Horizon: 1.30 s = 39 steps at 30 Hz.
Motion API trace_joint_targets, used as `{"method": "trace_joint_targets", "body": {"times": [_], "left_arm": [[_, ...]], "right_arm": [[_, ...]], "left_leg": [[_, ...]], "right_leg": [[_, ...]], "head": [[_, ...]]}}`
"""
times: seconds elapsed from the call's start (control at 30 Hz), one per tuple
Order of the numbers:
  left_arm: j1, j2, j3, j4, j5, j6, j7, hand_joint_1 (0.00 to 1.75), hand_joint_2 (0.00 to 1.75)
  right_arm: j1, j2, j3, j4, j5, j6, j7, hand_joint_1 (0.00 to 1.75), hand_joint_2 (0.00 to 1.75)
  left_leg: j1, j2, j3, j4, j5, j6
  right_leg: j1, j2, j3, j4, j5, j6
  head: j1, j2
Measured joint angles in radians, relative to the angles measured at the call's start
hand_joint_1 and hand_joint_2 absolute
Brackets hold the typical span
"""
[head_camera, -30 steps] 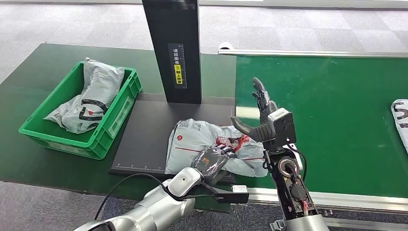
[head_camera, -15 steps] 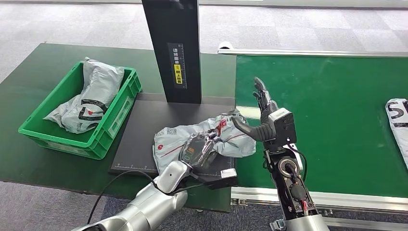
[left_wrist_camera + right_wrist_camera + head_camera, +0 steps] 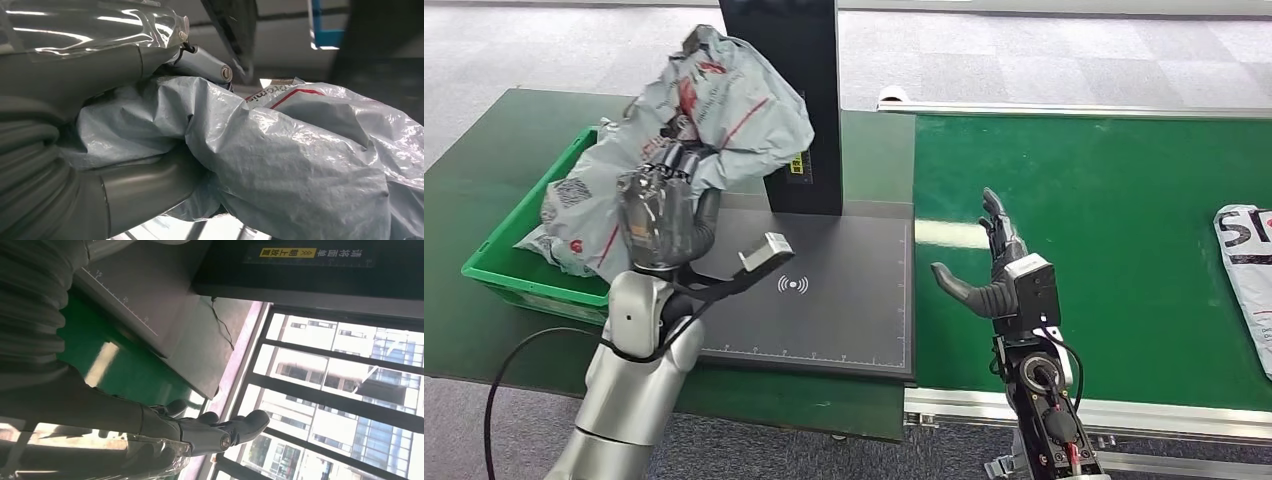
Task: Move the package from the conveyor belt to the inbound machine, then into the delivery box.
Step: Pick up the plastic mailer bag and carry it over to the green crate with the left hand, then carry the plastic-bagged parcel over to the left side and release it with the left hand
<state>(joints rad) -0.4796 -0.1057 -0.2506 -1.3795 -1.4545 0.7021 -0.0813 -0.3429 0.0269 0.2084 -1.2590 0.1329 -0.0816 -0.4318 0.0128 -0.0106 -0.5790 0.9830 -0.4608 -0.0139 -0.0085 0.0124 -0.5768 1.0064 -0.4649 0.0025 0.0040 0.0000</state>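
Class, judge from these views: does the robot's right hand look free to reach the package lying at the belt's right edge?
Probably yes. The right hand is open and holds nothing, and bare conveyor belt lies between it and the package. Whether the arm stretches that far is uncertain.

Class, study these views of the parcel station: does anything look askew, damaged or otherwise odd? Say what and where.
Nothing is spilled or broken. The grey package looks badly crumpled, bunched in the left hand and held up above the green crate. The right hand is open over the conveyor belt, holding nothing. A second package lies at the belt's right edge.

Three packages [image 3: 714, 95] — one crate [image 3: 519, 275].
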Motion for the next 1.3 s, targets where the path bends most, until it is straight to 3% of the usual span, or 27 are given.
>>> {"method": "trace_joint_targets", "body": {"times": [0.13,0.3,0.47,0.63,0.67,0.77,0.8,1.3], "left_arm": [[-0.075,0.071,0.108,0.046,0.003,-0.001,0.026,1.75,1.75],[-0.235,0.160,0.208,0.278,-0.051,-0.003,0.089,1.75,1.75],[-0.382,0.226,0.233,0.530,-0.085,-0.005,0.126,1.75,1.75],[-0.468,0.250,0.235,0.708,-0.089,-0.012,0.147,1.72,1.75],[-0.481,0.251,0.235,0.736,-0.089,-0.015,0.153,1.37,1.75],[-0.510,0.253,0.235,0.803,-0.086,-0.022,0.159,0.08,1.75],[-0.517,0.253,0.235,0.820,-0.083,-0.023,0.156,0.00,1.75],[-0.531,0.254,0.236,0.910,-0.014,-0.021,0.074,0.00,1.75]], "right_arm": [[0.010,-0.013,-0.005,-0.014,-0.004,0.012,-0.002,0.00,1.75],[0.002,-0.018,-0.002,-0.020,-0.018,0.031,-0.001,0.00,1.75],[-0.021,-0.018,0.015,-0.020,-0.036,0.049,0.004,0.00,1.75],[-0.046,-0.015,0.038,-0.015,-0.043,0.060,0.008,0.00,1.75],[-0.052,-0.013,0.043,-0.012,-0.044,0.062,0.008,0.00,1.75],[-0.065,-0.008,0.055,-0.005,-0.047,0.066,0.008,0.00,1.75],[-0.068,-0.006,0.058,-0.003,-0.047,0.066,0.008,0.00,1.75],[-0.078,0.004,0.072,0.005,-0.056,0.064,0.016,0.00,1.75]], "left_leg": [[0.000,0.000,0.000,0.000,0.001,0.000],[0.000,0.000,0.000,0.000,0.002,0.000],[0.000,0.000,0.000,0.000,0.002,-0.001],[0.000,0.000,-0.001,0.000,0.002,-0.001],[0.000,0.000,-0.001,0.000,0.002,-0.001],[0.000,0.000,-0.001,0.000,0.002,-0.001],[0.000,0.000,-0.001,0.000,0.002,-0.001],[0.000,0.000,-0.001,0.000,0.002,-0.001]], "right_leg": [[0.000,0.000,0.000,0.000,0.000,0.000],[0.000,0.000,0.000,0.001,0.001,-0.001],[0.000,0.000,0.000,0.001,0.001,0.000],[0.000,0.000,-0.001,0.001,0.001,0.000],[0.000,0.000,-0.001,0.001,0.001,0.000],[0.000,0.000,-0.001,0.001,0.001,0.000],[0.000,0.000,-0.001,0.001,0.001,0.000],[0.000,0.000,-0.001,0.001,0.001,0.000]], "head": [[0.000,0.000],[0.000,0.000],[0.000,0.000],[0.000,0.000],[0.000,0.000],[0.000,0.000],[0.000,0.000],[0.000,0.000]]}}
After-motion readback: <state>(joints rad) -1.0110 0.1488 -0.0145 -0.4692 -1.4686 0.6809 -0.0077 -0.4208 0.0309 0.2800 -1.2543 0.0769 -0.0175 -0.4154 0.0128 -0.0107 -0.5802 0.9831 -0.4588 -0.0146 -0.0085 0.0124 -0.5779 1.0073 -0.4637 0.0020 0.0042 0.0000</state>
